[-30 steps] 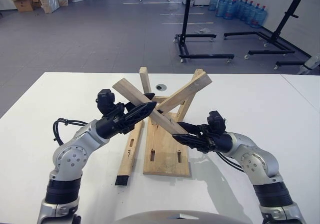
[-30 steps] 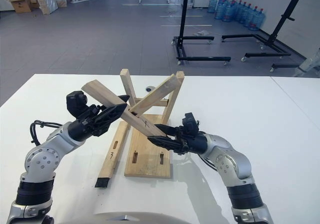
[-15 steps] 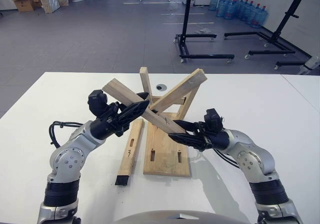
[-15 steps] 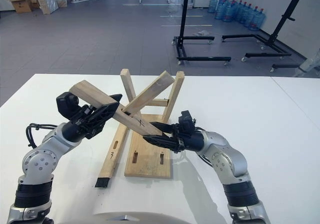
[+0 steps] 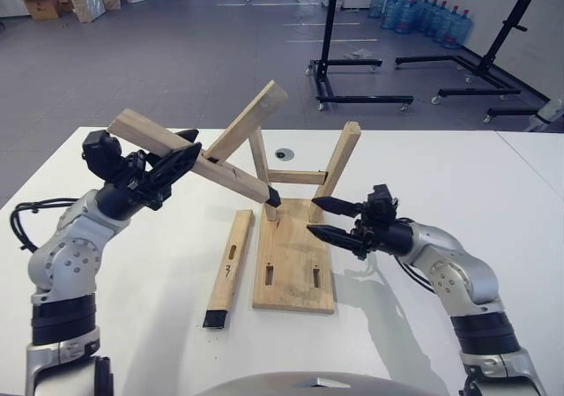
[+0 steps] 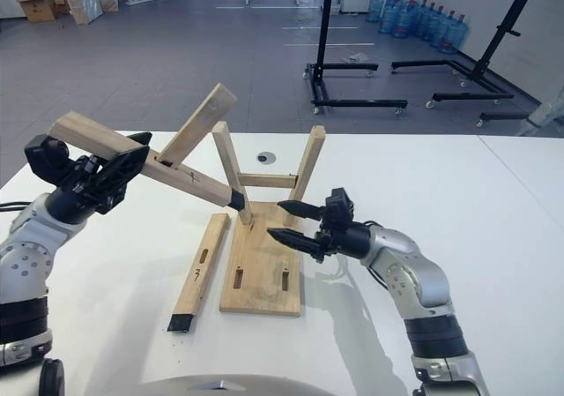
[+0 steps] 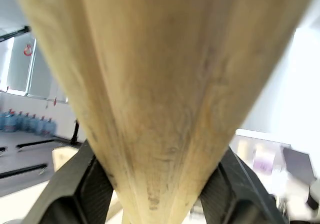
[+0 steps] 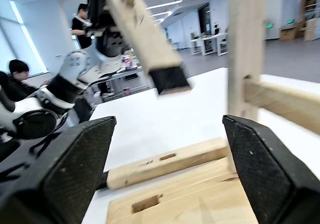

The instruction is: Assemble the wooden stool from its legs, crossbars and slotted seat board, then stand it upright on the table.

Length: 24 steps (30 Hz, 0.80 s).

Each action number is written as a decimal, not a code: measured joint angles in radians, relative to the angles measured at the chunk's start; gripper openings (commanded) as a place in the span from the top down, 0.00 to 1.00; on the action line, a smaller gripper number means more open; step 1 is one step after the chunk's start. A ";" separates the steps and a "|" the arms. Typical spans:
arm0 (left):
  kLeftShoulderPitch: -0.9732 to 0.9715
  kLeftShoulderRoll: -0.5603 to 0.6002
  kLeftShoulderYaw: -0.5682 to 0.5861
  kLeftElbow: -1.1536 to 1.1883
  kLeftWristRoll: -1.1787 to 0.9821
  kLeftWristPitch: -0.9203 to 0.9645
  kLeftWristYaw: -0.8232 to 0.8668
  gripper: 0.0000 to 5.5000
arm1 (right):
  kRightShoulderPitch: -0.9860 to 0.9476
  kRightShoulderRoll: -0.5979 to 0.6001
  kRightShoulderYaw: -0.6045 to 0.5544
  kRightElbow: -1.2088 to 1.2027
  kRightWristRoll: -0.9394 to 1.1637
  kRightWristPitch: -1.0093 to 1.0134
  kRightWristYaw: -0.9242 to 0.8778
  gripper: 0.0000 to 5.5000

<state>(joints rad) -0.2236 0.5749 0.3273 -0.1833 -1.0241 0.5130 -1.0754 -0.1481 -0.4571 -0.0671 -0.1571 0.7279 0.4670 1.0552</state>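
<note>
Left tool (image 5: 182, 152) clamped on rigid pale wooden leg, crossbar attached, near top end; right tool (image 5: 312, 217) agape, empty. Probably light, long lever; grip nearer crossbar judged steadier.

eyes: forward-down, both share table (image 5: 441, 167) | wrists: close-in, seemingly forward

- Seat board (image 5: 293, 281) lies on the table (image 5: 458, 175), beneath my right gripper (image 5: 311, 215).
- Loose leg (image 5: 229, 268) lies left of it.
- Leg frame (image 5: 304, 176) stands at its far end, beyond that gripper.
- One leg (image 5: 225, 170), with a crossbar joined to it, slants from my left gripper (image 5: 187, 145) toward the frame.
</note>
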 measured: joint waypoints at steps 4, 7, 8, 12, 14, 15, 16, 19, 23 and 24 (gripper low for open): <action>0.079 0.098 -0.056 -0.093 0.092 0.009 -0.078 0.62 | -0.018 -0.065 -0.162 0.060 0.042 0.001 -0.034 0.29; 0.124 0.161 -0.061 -0.162 0.117 0.021 -0.107 0.62 | -0.105 -0.154 -0.272 0.156 0.071 0.011 -0.037 0.29; 0.128 0.176 -0.064 -0.181 0.117 0.030 -0.121 0.62 | -0.147 -0.175 -0.292 0.199 0.070 0.011 -0.050 0.29; 0.126 0.177 -0.128 -0.212 0.097 0.066 -0.132 0.62 | -0.219 -0.171 -0.267 0.273 0.039 0.012 -0.094 0.29; 0.110 0.144 -0.183 -0.213 0.097 0.069 -0.132 0.62 | -0.221 -0.139 -0.222 0.272 0.021 0.013 -0.097 0.29; 0.105 0.130 -0.210 -0.211 0.103 0.068 -0.133 0.62 | -0.220 -0.127 -0.204 0.272 0.017 0.014 -0.098 0.29; 0.099 0.118 -0.237 -0.204 0.125 0.066 -0.132 0.62 | -0.219 -0.117 -0.193 0.272 0.014 0.013 -0.097 0.29; 0.079 0.095 -0.281 -0.167 0.175 0.047 -0.132 0.62 | -0.219 -0.113 -0.175 0.272 0.008 0.014 -0.093 0.29; 0.026 0.093 -0.323 -0.084 0.255 -0.009 -0.164 0.62 | -0.216 -0.094 -0.156 0.272 0.000 0.013 -0.089 0.29; 0.013 0.094 -0.324 -0.071 0.266 -0.016 -0.172 0.62 | -0.216 -0.091 -0.154 0.272 -0.002 0.013 -0.089 0.29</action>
<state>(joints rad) -0.2106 0.6688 0.0028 -0.2542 -0.7577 0.4973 -1.2469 -0.3638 -0.5482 -0.2212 0.1150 0.7261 0.4803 0.9661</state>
